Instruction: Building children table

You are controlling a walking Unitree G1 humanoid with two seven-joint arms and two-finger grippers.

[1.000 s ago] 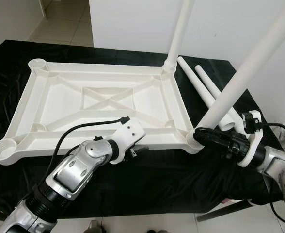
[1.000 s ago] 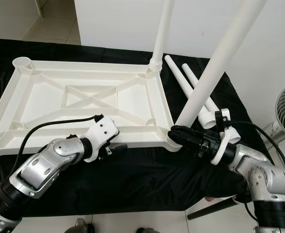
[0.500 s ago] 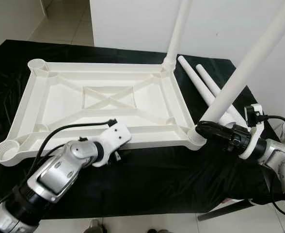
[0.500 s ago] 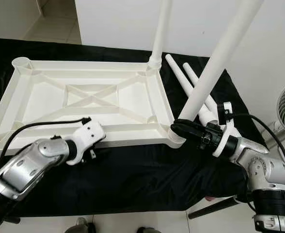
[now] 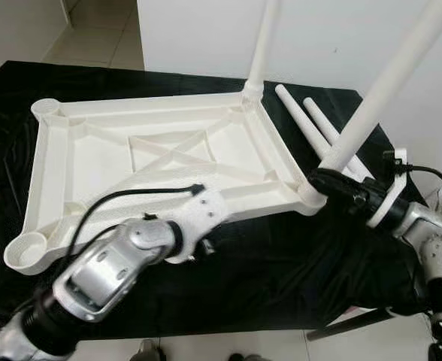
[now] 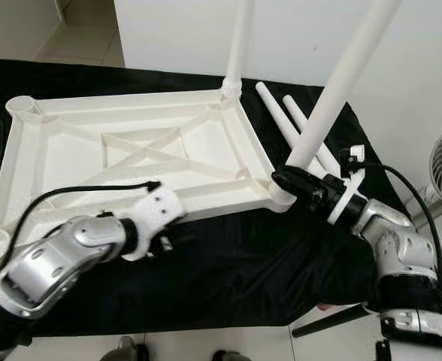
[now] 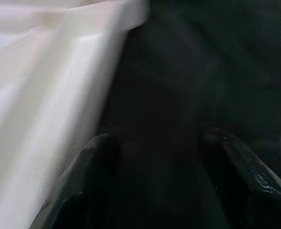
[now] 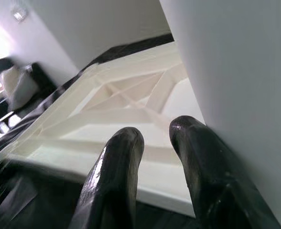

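step: upturned table frame point(image 5: 161, 162) being turned, second leg already in corner at 3 o'clock | right gripper point(image 6: 296, 180) beside leg base, grip unclear | left gripper point(image 7: 155, 157) parted at frame's 6 o'clock edge | next: two spare legs point(image 5: 311, 128) fitted

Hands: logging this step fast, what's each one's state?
Left hand: open, empty, beside the tabletop.
Right hand: cannot be told; at the near leg.

Black-draped table point(image 5: 296, 263) bears tabletop point(image 5: 153, 158) (inverted), legs point(image 5: 311, 128).
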